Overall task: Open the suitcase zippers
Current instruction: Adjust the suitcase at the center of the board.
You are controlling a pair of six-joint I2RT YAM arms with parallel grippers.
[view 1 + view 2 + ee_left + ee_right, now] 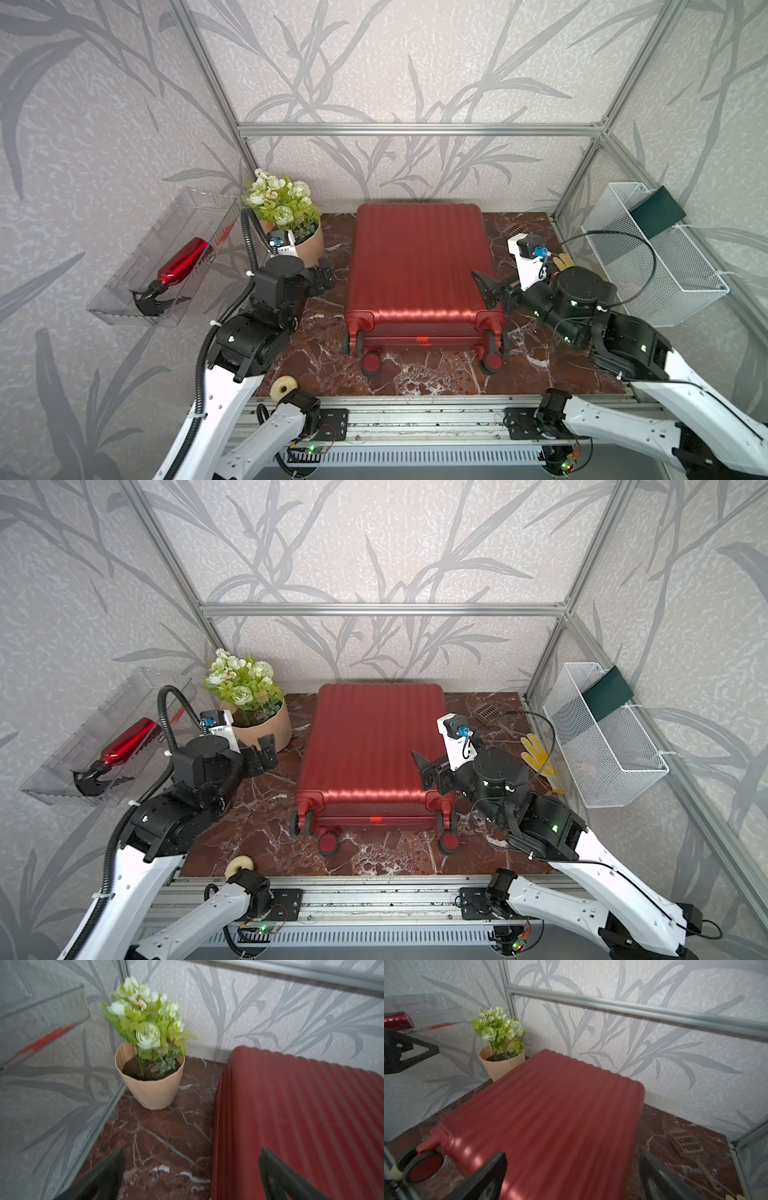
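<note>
- Suitcase lies flat mid-table, wheels toward the front edge.
- Pot stands at the back left corner, left of the suitcase.
- Left gripper is between pot and suitcase.
- Right gripper is at the suitcase's right edge.
- Scoop lies back right, with the glove in front of it.
- Ring lies front left.
- Bottle lies in the left wall tray.
- Basket hangs on the right wall.

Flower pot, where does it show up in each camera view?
In a top view: flower pot back left, left of the suitcase.
In a top view: the same spot.
Left wrist: ahead, in the corner.
Right wrist: beyond the suitcase's far corner.
Shared landmark: the red suitcase.
</note>
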